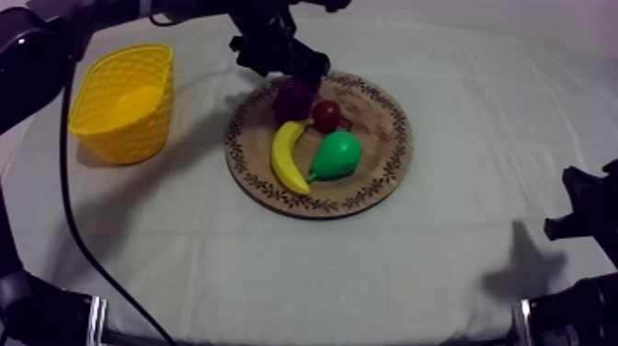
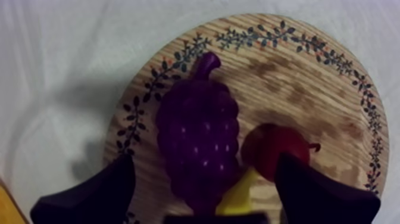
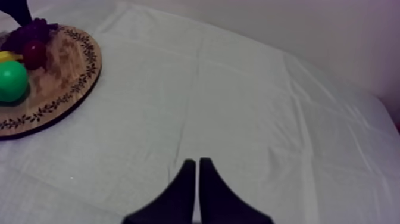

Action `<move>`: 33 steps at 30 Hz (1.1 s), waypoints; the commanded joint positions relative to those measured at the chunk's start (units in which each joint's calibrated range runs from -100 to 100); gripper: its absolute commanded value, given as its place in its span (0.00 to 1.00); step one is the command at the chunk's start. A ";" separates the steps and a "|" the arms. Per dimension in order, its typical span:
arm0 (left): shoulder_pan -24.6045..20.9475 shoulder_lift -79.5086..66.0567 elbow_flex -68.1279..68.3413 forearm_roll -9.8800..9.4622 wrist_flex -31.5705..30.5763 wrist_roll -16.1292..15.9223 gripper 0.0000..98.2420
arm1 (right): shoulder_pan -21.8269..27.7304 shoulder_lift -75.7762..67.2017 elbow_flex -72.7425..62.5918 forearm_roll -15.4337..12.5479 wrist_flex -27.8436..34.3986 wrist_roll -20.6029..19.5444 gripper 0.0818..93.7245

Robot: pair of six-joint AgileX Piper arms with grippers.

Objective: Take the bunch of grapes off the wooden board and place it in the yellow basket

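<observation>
While the left claw (image 2: 205, 162) hangs spread with the bunch of grapes (image 2: 199, 131) between its fingers (image 2: 89, 193) on the wooden board (image 2: 286, 71), grasping looks in hand; next: lower, pinch, lift to the yellow basket (image 1: 129, 101).

Left claw (image 2: 206, 159) and right claw (image 3: 197, 162) have black tapered fingers (image 2: 95, 193).
</observation>
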 commanded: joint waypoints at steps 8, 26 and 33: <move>-0.10 4.86 -3.49 0.22 0.40 0.23 0.85 | 0.00 0.02 -0.01 -0.01 0.01 -0.01 0.00; -0.07 9.88 -7.21 0.24 0.98 1.40 0.75 | 0.00 0.02 -0.01 -0.01 0.01 -0.01 0.00; 0.03 10.59 -8.42 0.25 1.34 1.12 0.68 | 0.00 0.02 -0.01 -0.01 0.01 -0.01 0.00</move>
